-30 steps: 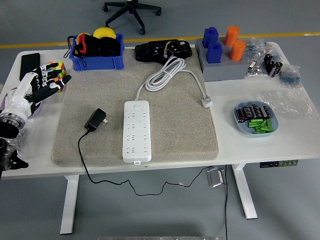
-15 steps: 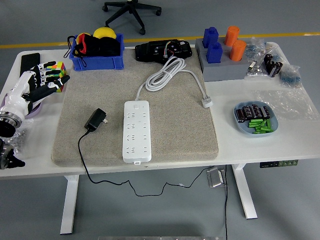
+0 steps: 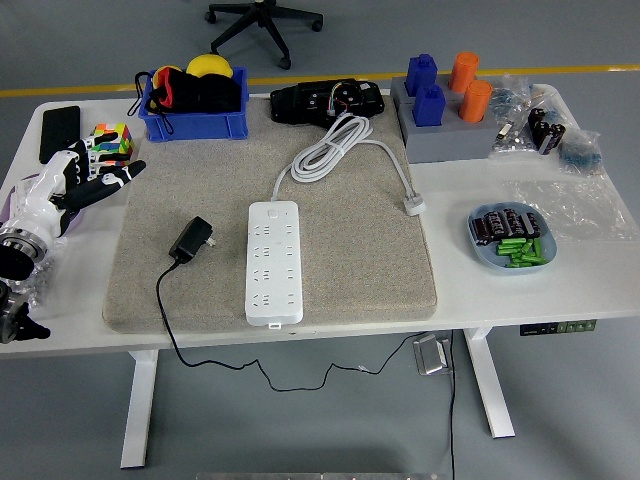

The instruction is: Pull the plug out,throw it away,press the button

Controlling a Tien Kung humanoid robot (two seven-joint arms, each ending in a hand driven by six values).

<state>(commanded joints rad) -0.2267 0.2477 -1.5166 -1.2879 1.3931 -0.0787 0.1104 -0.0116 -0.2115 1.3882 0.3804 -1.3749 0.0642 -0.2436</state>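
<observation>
With plug (image 3: 191,241) lying unplugged at 9 o'clock of power strip (image 3: 273,261), left hand (image 3: 75,185), fingers spread and empty, likely presses the button (image 3: 271,213) next.

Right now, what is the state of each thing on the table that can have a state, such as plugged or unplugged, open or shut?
Black plug: unplugged, lying on the grey mat left of the power strip.
White power strip: flat on the mat, all sockets empty.
Power strip's own cord: coiled, its white plug lying free.
Left hand: open, fingers spread, holding nothing.
Blue bin: filled.
</observation>
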